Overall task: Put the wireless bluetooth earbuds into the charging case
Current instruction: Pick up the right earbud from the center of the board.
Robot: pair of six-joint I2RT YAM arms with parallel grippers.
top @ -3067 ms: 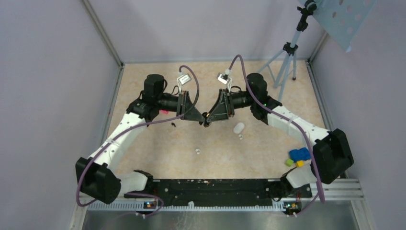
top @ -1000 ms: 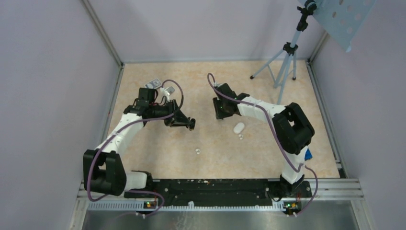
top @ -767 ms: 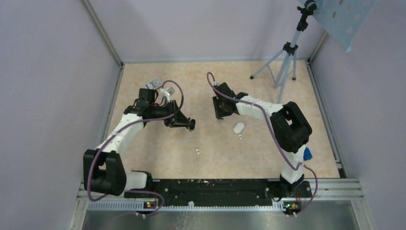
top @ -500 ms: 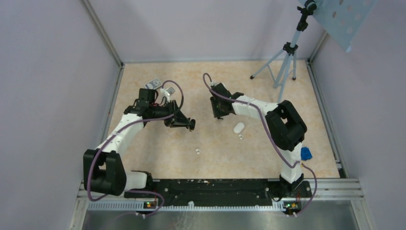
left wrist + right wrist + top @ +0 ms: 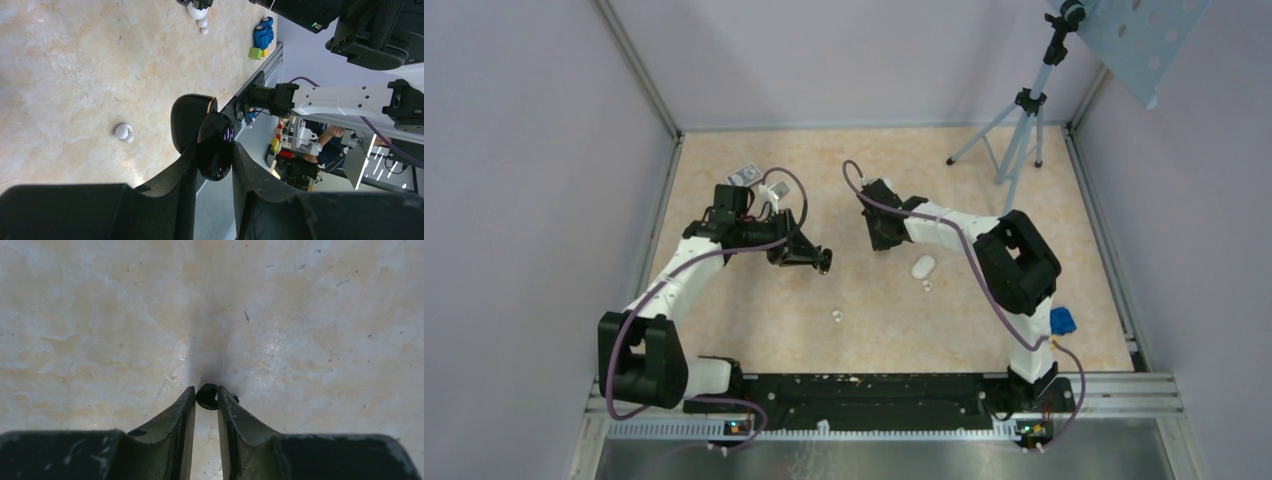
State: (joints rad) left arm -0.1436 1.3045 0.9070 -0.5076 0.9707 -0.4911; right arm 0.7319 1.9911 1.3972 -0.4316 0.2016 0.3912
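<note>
Both grippers are taken up with black parts, both task items. Over the last second the right gripper has been narrowed onto a black bit on the tabletop, apparently pinched at the tips. The left gripper is kept clenched on a glossy black shell. A second, white case lies right of tabletop centre, one white bud just beside it and the other bud closer to the near edge. Nothing inserted; task judged barely started.

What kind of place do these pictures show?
Most likely a robotics laboratory test cell: a tabletop enclosed by plain panel walls, a left arm and a right arm bolted to a mounting rail, and a tripod stand in the corner.
</note>
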